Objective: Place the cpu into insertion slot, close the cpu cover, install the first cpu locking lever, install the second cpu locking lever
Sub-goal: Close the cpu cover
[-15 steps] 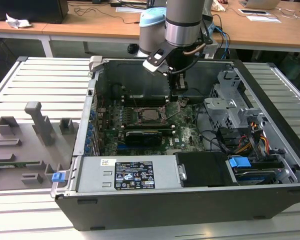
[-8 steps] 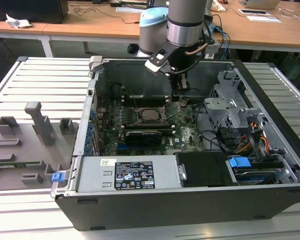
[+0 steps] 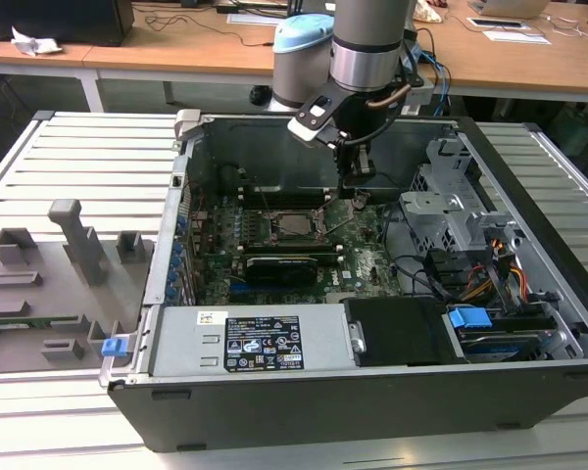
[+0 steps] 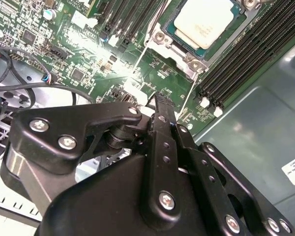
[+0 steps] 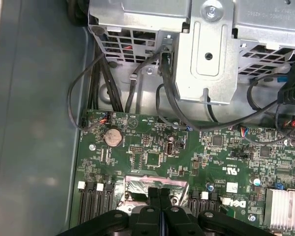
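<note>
Currently the cpu [image 4: 206, 19] lies seated in the insertion slot [image 3: 294, 223] on the motherboard [image 5: 187, 152], and the cpu cover [image 4: 177, 49] appears to lie down around it, so the first two steps are judged complete. The claw [image 5: 160, 196] hangs just beside the slot, toward the exterior view's right, its fingers narrow and pressed together with nothing seen between them. A thin locking lever [image 3: 341, 224] appears raised at an angle near the fingertips, so both lever steps are judged outstanding.
</note>
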Controlling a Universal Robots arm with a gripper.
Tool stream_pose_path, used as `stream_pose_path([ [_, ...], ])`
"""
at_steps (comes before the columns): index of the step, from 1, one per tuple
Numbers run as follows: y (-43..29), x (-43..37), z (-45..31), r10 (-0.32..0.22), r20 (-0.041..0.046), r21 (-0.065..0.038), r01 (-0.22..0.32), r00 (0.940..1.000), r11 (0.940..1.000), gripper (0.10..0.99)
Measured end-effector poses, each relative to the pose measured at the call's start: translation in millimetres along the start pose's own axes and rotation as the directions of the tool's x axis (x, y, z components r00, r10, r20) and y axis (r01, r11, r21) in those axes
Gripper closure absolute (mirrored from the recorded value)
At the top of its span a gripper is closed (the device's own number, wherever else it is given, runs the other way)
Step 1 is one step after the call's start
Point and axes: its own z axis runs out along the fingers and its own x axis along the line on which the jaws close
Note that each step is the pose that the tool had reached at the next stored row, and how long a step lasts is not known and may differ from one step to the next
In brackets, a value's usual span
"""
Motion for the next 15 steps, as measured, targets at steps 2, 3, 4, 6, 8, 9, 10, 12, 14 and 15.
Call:
stream_pose_path([
  [2,1.6,-0.1,0.1,0.000,0.0001,0.000,0.000,1.0000,1.0000,0.980],
  [3,2.8,-0.3,0.2,0.000,0.0001,0.000,0.000,1.0000,1.0000,0.980],
  [4,4.1,-0.4,0.2,0.000,0.0001,0.000,0.000,1.0000,1.0000,0.980],
  [6,5.5,-0.5,0.3,0.000,0.0001,0.000,0.000,1.0000,1.0000,0.980],
  [8,6.9,-0.6,0.4,0.000,0.0001,0.000,0.000,1.0000,1.0000,0.980],
  [9,7.8,-0.7,0.4,0.000,0.0002,0.000,0.000,1.0000,1.0000,0.980],
  [10,8.6,-0.8,0.6,0.000,0.0000,0.000,0.000,1.0000,1.0000,0.980],
  [12,9.4,-0.9,0.7,0.000,0.0001,0.001,0.000,1.0000,1.0000,0.980],
  [14,11.2,-1.1,1.0,0.000,0.0000,0.001,0.000,1.0000,1.0000,0.980],
  [15,13.5,-1.3,1.3,-0.001,0.0001,0.001,0.001,1.0000,1.0000,0.980],
])
